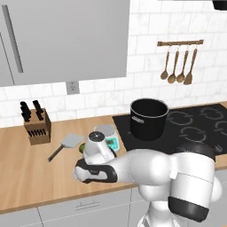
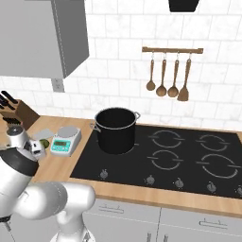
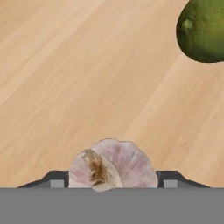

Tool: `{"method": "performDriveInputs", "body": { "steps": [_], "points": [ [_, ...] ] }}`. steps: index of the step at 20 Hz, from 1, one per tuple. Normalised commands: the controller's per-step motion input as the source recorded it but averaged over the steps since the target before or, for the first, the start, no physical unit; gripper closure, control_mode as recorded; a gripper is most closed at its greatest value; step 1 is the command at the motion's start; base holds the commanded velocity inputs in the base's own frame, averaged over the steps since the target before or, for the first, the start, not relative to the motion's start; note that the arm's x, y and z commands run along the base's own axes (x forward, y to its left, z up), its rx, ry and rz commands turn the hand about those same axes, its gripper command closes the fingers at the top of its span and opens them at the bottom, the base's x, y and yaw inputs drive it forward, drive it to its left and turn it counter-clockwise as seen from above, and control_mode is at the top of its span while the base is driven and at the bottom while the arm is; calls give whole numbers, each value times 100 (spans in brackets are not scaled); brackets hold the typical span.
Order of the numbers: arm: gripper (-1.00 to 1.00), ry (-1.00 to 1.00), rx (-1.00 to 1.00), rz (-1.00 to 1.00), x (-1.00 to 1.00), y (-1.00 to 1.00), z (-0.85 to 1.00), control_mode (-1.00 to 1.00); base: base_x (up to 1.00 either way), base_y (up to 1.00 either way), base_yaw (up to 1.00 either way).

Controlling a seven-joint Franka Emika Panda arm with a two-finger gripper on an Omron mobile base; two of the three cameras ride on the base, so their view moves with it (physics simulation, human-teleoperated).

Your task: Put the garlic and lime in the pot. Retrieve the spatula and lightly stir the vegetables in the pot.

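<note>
Hand (image 3: 113,186) is hanging low over the counter (image 3: 65,87) with fingers closed on the garlic (image 3: 113,166), touching it on both sides; an off-centre squeeze risks squirting it toward the lime (image 3: 203,30).

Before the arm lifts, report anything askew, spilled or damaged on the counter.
Nothing stands out. The pale, purple-tinged garlic bulb sits whole on the wooden counter between the jaws, the round yellowish-green lime lies intact apart from it, and the tall black stockpot stands upright on the black cooktop. No spills show.
</note>
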Motion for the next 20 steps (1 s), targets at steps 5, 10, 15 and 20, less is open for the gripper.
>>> {"method": "performDriveInputs", "body": {
  "steps": [5, 10, 15, 20],
  "points": [
    [100, -9, 8, 1, -26, -42, 75, -100, 0, 0, 0],
    [100, -20, 3, 1, -48, -75, 95, -100, 0, 0, 0],
    [100, -13, 1, -6, -12, -100, 93, -100, 0, 0, 0],
    [100, -3, 1, -21, 4, -100, 100, -100, 0, 0, 0]
  ]
}}
